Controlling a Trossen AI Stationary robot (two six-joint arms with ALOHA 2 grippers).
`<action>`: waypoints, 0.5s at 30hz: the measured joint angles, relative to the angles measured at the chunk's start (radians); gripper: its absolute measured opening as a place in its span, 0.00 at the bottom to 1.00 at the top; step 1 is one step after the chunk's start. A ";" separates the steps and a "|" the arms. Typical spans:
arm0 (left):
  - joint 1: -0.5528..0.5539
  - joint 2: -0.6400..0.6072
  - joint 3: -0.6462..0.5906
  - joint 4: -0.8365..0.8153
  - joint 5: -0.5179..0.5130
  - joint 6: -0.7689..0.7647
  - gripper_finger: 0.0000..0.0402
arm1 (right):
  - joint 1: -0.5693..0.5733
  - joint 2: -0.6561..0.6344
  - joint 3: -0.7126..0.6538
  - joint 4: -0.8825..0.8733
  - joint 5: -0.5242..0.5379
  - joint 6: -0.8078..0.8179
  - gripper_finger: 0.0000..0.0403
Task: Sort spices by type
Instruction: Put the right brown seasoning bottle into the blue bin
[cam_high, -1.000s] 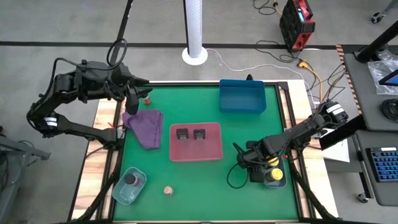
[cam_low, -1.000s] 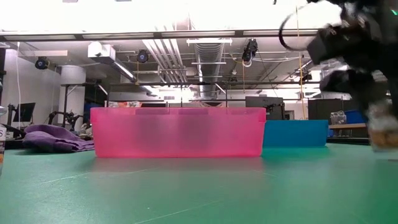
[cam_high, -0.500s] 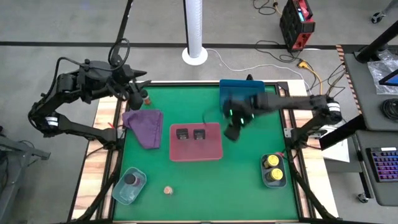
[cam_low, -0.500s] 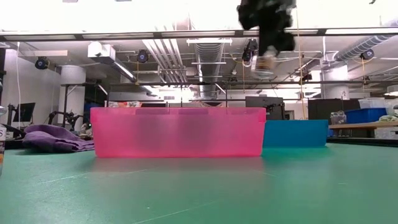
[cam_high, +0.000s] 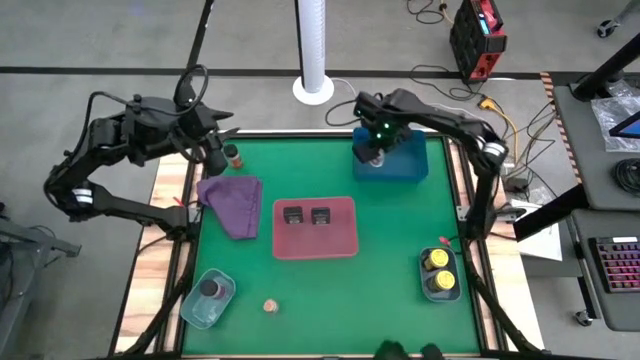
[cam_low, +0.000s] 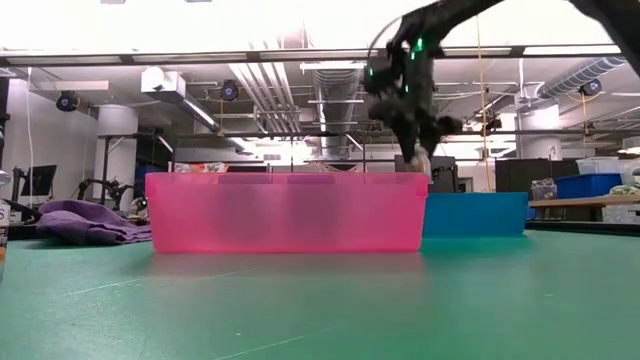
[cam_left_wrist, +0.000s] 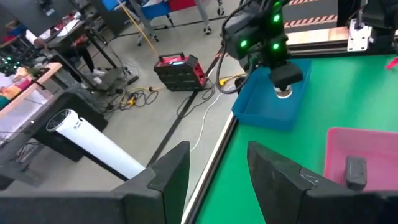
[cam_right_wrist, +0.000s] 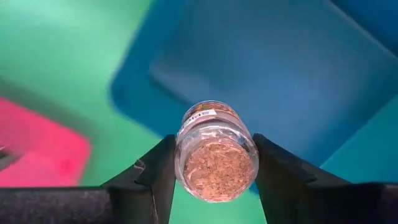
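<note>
The right gripper (cam_right_wrist: 214, 177) pinches a pale spice jar (cam_right_wrist: 216, 152) just above the blue tray (cam_high: 390, 158), at its left edge. The left gripper (cam_left_wrist: 214, 177), fingers spread and empty, waits well left of that tray.

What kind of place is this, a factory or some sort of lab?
Most likely a robotics lab or workshop. Two dark robot arms work at a green table holding coloured sorting trays, such as the pink tray. Bare ducts and pipes run under the ceiling, cables trail across the floor, and workbenches stand behind.
</note>
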 joint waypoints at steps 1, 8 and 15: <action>0.003 -0.005 0.000 -0.006 0.000 0.001 0.36 | -0.015 0.017 -0.004 0.002 0.000 -0.022 0.41; 0.014 -0.069 0.000 -0.049 -0.080 -0.043 0.36 | -0.062 0.037 -0.054 0.087 0.030 -0.069 0.42; 0.014 -0.122 0.000 -0.036 -0.080 -0.075 0.36 | -0.124 0.025 -0.074 0.161 0.048 -0.068 0.42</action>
